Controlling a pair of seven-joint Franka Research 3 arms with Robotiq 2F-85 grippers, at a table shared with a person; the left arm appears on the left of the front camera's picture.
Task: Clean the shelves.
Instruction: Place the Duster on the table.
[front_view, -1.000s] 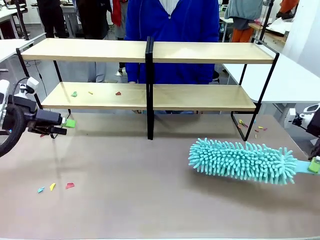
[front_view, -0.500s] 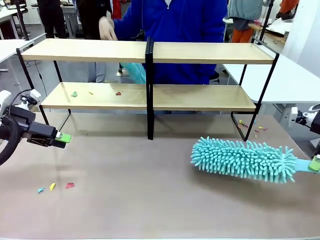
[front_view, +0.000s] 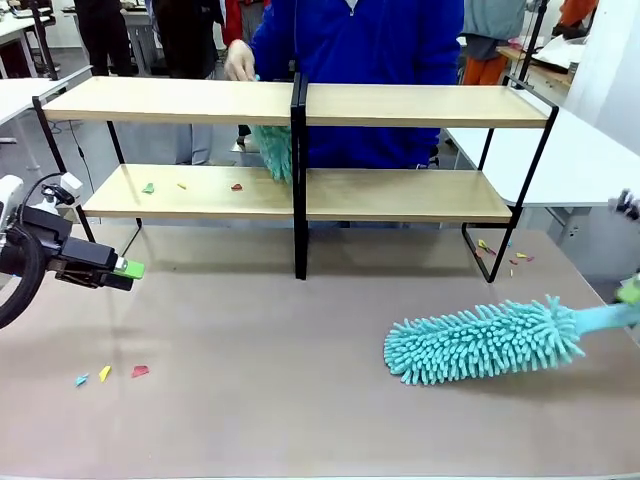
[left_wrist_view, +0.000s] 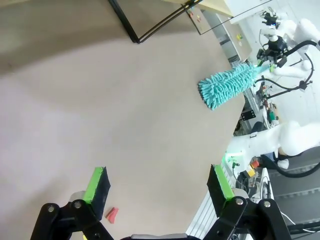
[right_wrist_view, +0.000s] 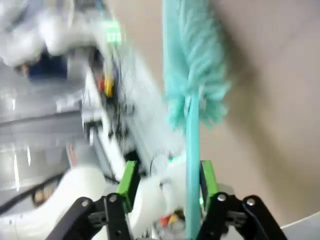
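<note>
Teal duster (front_view: 480, 343) on beige tabletop (front_view: 260, 340), coloured scraps (front_view: 105, 374), perhaps paper

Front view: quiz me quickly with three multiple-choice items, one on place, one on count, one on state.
1. Where does the big duster lie?
A. top shelf
B. tabletop
C. floor

2. How many scraps lie on the tabletop at front left?
A. three
B. one
C. six

3. How does the left pincer stand?
A. shut on a duster
B. shut on a scrap
C. open

Key: B, its head rests on the tabletop; A, blue, yellow and red bits lie together; C, the left wrist view shows its pads apart with nothing between.
</note>
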